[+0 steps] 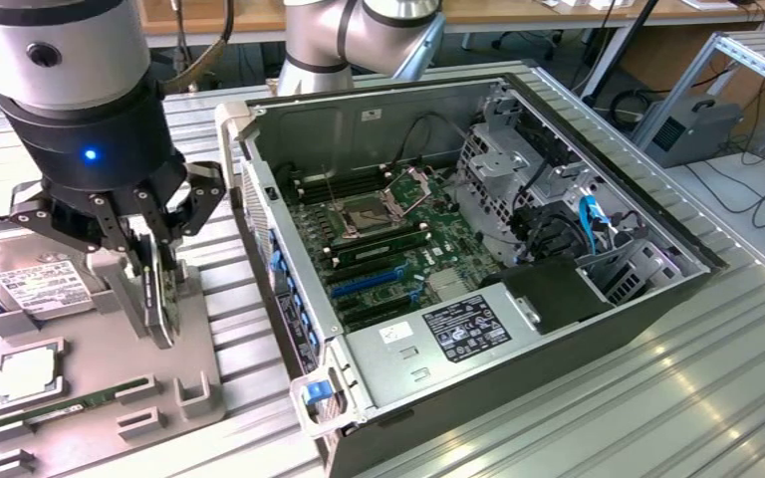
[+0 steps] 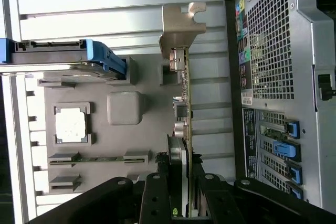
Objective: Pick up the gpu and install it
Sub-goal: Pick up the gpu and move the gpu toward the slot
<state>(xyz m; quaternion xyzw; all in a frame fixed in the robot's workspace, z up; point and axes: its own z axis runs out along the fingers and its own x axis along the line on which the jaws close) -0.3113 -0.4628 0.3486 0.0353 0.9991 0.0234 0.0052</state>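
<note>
Clamped via gripper (image 1: 154, 261) on the gpu (image 1: 160, 309), upright in the air above gray parts fixture (image 1: 91, 360), just beside open computer case (image 1: 356, 119).

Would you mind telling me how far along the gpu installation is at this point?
Done: the approach. The gripper sits right at the gpu, which is held upright above the grey fixture. Also done: the pickup; the card is lifted clear. Left: the whole install. The open computer case has no card in the motherboard's blue slots.
</note>
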